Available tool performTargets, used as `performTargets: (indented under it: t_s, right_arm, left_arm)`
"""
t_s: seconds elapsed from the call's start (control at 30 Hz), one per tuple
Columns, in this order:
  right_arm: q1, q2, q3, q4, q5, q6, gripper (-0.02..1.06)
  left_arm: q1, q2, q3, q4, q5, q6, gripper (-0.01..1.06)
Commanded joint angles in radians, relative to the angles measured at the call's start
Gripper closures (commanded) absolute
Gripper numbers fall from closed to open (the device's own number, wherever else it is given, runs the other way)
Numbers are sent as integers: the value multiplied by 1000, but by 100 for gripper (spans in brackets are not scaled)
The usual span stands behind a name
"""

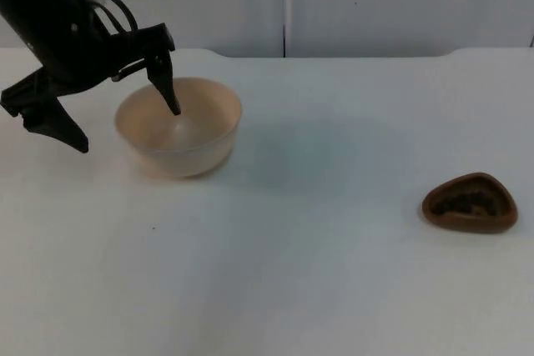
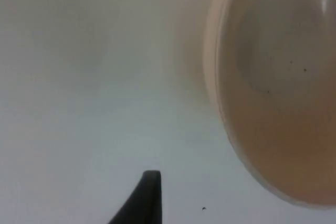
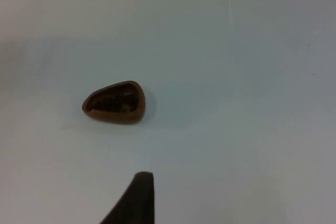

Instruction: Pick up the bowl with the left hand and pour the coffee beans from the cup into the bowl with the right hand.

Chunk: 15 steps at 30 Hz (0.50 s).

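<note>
There's 1 bowl (image 1: 178,126) and 1 cup (image 1: 469,203) on the white surface (image 1: 317,256), and 2 arms to work them.

The bowl sits upright toward the left side, mouth facing up. It's round, so no long axis to speak of. Pale peach or cream, smooth, with a wide rim and a lighter inside. From the left wrist camera the bowl (image 2: 278,87) looks bare inside apart from a few tiny dark specks.

The cup is well apart from it, over by the right edge. It's small, brown, with a rounded triangular rim rather than a circle. Mouth up, its longer side runs roughly left to right in the top view, the narrower rounded end toward the left. Dark coffee beans (image 1: 467,203) lie inside. The right wrist camera looks across at the same cup (image 3: 114,102), standing alone with beans (image 3: 113,102) in it and bare surface all around.

The left end effector (image 1: 125,118) is right at the bowl, spread wide: 1 finger (image 1: 165,85) dips over the rim into the bowl's mouth, the other finger (image 1: 52,118) hangs outside, off to the bowl's left. It's released, gripping nothing.

The right end effector (image 3: 137,198) hangs back from the cup, a black fingertip in its own camera; it's spread.

Behind it all stands the grey wall (image 1: 375,2).
</note>
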State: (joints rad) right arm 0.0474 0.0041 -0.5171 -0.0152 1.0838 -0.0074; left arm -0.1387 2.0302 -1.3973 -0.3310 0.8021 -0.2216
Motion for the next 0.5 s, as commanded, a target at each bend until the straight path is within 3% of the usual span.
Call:
performTargets:
  t_s: [0.0, 0.47]
  right_arm:
    - [-6, -4, 1, -5, -6, -5, -1]
    - [-6, -4, 1, -5, -6, -5, -1]
  left_arm:
    - [-10, 16, -7, -7, -45, -69, 6]
    - [25, 54, -7, -81, -134, -121, 6]
